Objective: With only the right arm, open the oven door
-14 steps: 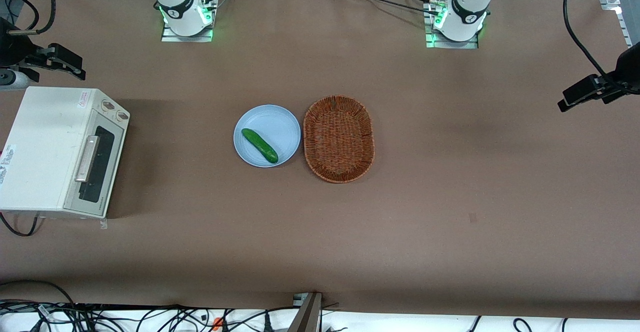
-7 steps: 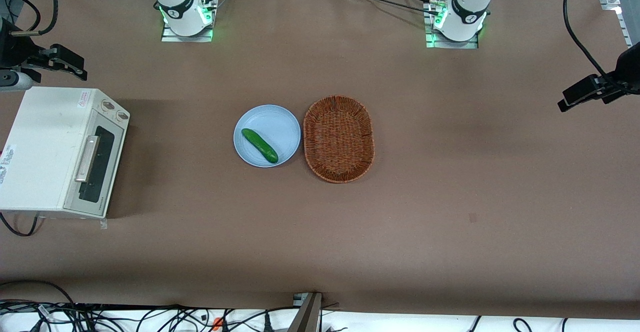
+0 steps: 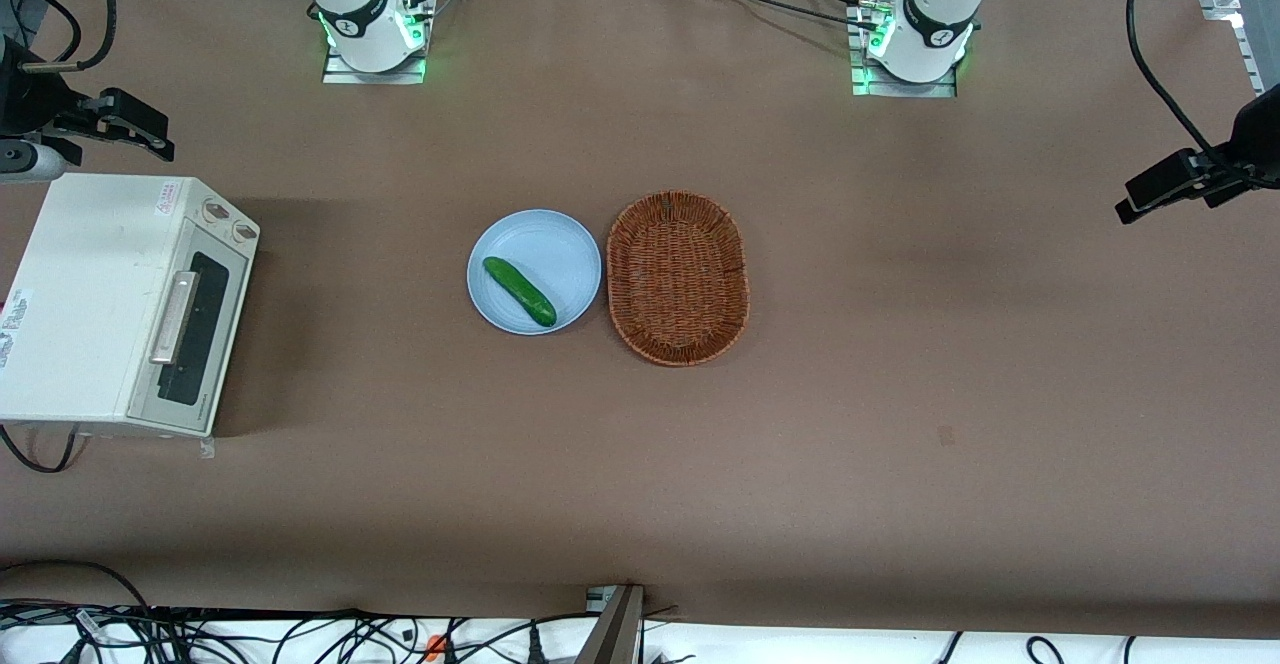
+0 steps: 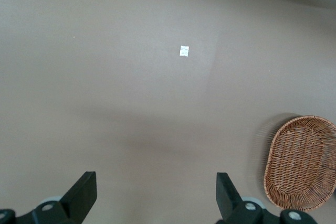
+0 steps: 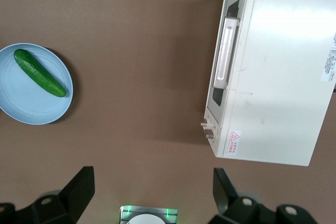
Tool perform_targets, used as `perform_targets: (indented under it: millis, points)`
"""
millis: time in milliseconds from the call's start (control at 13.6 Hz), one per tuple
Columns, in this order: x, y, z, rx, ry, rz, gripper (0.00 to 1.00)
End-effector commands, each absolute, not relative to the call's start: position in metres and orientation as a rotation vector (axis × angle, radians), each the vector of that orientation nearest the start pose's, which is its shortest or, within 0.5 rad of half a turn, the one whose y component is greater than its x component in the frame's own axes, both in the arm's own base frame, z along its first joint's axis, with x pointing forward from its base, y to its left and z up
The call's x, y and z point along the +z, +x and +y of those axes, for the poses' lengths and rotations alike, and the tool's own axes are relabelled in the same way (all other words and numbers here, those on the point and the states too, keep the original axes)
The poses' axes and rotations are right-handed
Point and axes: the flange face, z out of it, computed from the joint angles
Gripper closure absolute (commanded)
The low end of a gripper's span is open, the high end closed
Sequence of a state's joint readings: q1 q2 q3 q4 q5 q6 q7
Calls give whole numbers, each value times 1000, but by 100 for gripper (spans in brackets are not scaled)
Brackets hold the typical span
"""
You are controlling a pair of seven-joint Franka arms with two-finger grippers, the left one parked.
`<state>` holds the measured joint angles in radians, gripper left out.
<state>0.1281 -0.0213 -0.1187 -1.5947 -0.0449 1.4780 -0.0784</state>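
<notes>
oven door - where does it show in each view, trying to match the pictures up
Front view: oven door, shut, at the working arm's end of the table; gripper hangs above, farther from the camera.
Right wrist view: oven door, shut.
Left wrist view: not in it.
Shared landmark: blue plate.

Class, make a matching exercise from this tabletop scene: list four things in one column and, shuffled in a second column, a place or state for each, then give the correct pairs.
Things:
1. oven door
2. cucumber
3. wicker basket
4. gripper

Places or states:
A. lying on the blue plate
B. shut, handle untouched
C. open, raised above the table, apart from the oven
D. nothing in it, beside the plate

Pairs: 1-B, 2-A, 3-D, 4-C
</notes>
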Motion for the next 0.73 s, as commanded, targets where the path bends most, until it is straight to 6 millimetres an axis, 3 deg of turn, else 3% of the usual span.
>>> perform_targets:
  millis: [0,73,294,514,661]
  points:
    - [610,542,3,176,-3190,-138,0]
    - [603,546,5,198,-3190,-141,1]
    - [567,561,40,291,-3247,-120,15]
    - [532,573,88,364,-3392,-242,58]
    - [506,582,102,418,-3434,-302,81]
